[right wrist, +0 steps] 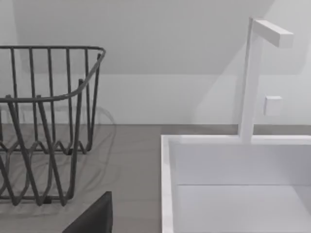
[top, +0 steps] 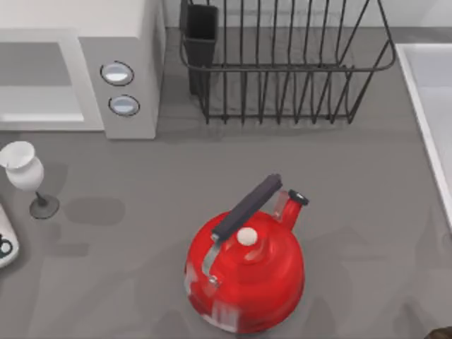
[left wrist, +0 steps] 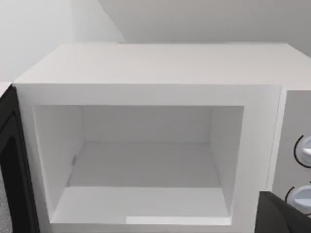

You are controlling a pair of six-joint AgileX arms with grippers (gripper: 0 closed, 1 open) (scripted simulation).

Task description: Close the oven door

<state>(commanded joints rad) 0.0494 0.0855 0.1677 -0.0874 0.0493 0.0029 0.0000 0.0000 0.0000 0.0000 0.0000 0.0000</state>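
The oven (left wrist: 146,145) is sitting wide open, and its door (left wrist: 12,165) is hanging out beside the hole. I cannot tell how either arm's jaws are standing. A push might go wrong by bumping the wine glass (top: 25,173) just in front of the oven.

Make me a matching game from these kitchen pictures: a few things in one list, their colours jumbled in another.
Things:
1. round metal kettle
2. wire dish rack
3. boxy oven with two dials
4. stemmed wine glass

Colours:
A. black
B. white body, grey cavity
C. red
D. white bowl, dark foot

Pairs: 1-C, 2-A, 3-B, 4-D
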